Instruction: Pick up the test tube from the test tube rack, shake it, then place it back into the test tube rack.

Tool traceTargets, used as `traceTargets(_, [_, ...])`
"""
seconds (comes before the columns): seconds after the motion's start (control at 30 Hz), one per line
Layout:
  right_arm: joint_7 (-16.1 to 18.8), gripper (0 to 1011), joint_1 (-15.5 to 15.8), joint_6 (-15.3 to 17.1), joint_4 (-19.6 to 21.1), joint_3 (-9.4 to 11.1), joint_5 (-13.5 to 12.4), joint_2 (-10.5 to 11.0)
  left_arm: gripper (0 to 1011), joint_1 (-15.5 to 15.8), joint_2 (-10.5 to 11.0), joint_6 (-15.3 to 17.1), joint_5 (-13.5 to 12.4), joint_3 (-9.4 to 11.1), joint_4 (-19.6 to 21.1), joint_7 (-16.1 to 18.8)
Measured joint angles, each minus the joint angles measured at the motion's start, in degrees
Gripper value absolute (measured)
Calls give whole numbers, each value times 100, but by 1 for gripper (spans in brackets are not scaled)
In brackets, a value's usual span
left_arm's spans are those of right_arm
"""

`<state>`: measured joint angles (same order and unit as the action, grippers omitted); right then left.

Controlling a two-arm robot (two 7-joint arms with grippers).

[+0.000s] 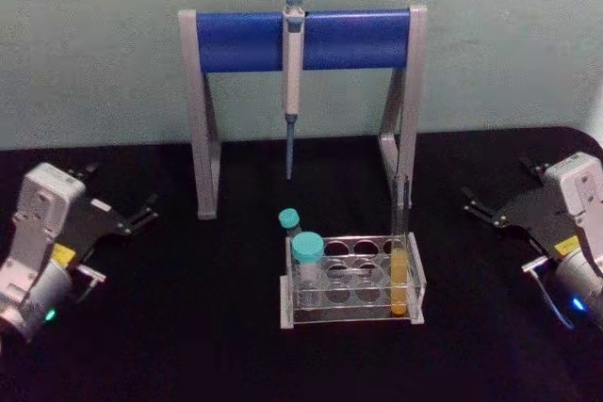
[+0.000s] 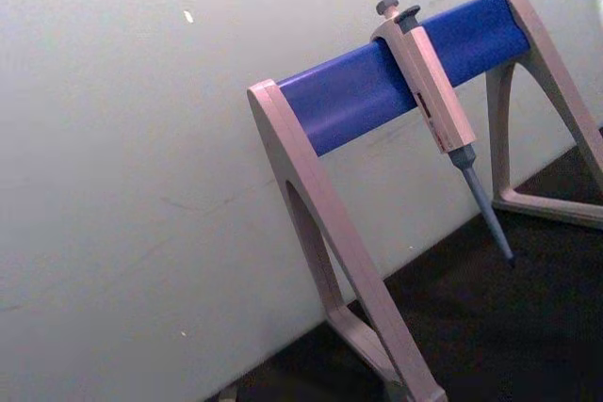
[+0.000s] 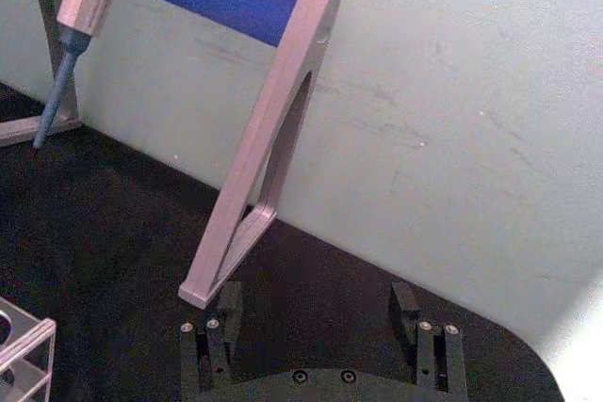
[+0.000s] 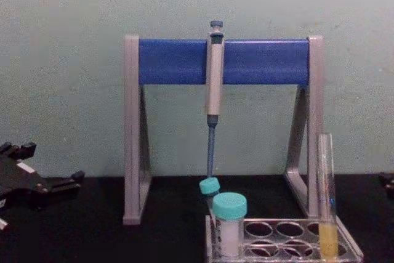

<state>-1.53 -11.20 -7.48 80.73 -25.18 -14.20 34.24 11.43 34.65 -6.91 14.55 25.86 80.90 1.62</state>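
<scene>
1. The test tube rack (image 4: 292,241) is nearest in the chest view, and its front edge is cut off by the bottom of that view. It stands on the black table (image 1: 188,336) in front of the pipette stand (image 1: 245,41).
2. The test tube (image 1: 400,251) stands upright in a hole at the rack's right end. Yellow liquid fills nearly its lower half. In the head view its clear upper part is hard to make out against the stand's right leg.
3. A teal-capped vial (image 1: 307,265) sits upright at the rack's left end. What it contains cannot be told.
4. A second, smaller teal-capped vial (image 1: 290,221) leans at the rack's back left corner, partly hidden by the first. It cannot be told whether it sits in a hole or just behind the rack.
5. The rack's other holes are unfilled.
6. The pipette (image 1: 293,72) hangs from the stand's blue bar with its tip clear of the table.
7. The left gripper (image 1: 146,214) rests at the table's left side, well apart from the rack. Its fingers are spread and hold nothing.
8. The right gripper (image 3: 315,298) rests at the table's right side. Its fingers are wide apart with nothing between them.
</scene>
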Motion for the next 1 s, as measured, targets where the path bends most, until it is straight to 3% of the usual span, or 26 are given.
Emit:
traceTargets(0.2, [54, 1000, 76, -104, 27, 102, 28, -33, 1001, 0, 0, 0, 0, 0, 0, 0])
traceTargets(0.5, [578, 1000, 268, -332, 206, 270, -188, 65, 1001, 0, 0, 0, 0, 0, 0, 0])
traceTargets(0.8, [1354, 1000, 605, -727, 532, 536, -826, 180, 1001, 0, 0, 0, 0, 0, 0, 0])
traceTargets(1.0, [1855, 1000, 729, -751, 696, 592, -1184, 236, 1001, 0, 0, 0, 0, 0, 0, 0])
